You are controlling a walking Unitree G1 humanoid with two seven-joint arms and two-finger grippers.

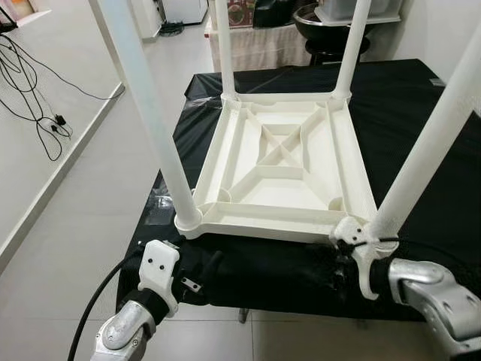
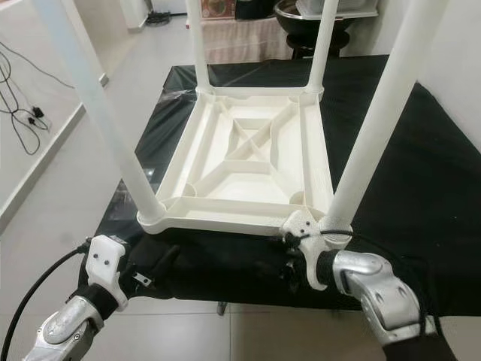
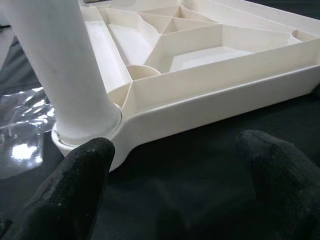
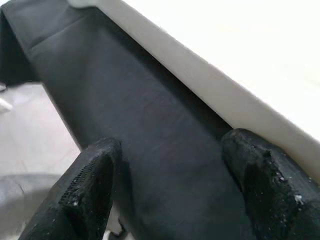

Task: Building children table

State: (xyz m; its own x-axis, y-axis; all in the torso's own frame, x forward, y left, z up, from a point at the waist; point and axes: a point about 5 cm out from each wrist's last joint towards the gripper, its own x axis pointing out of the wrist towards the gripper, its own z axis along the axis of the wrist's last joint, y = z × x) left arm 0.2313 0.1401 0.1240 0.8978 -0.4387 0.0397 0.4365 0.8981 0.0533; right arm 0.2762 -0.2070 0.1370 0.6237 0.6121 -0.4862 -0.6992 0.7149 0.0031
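Where black cloth [image 1: 421,135] surrounds it, table [image 1: 285,150] lies inverted.

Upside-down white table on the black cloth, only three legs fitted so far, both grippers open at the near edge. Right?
Not quite: four legs are fitted. The left eye view shows the table with a leg in each corner. The rest holds: black cloth, left gripper and right gripper open.

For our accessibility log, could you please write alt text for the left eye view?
A white plastic children's table lies upside down on a black cloth-covered surface, its four white tubular legs pointing up. The left claw and right claw sit low at its near edge, by the two near corners. Black cables hang against the white wall at left.
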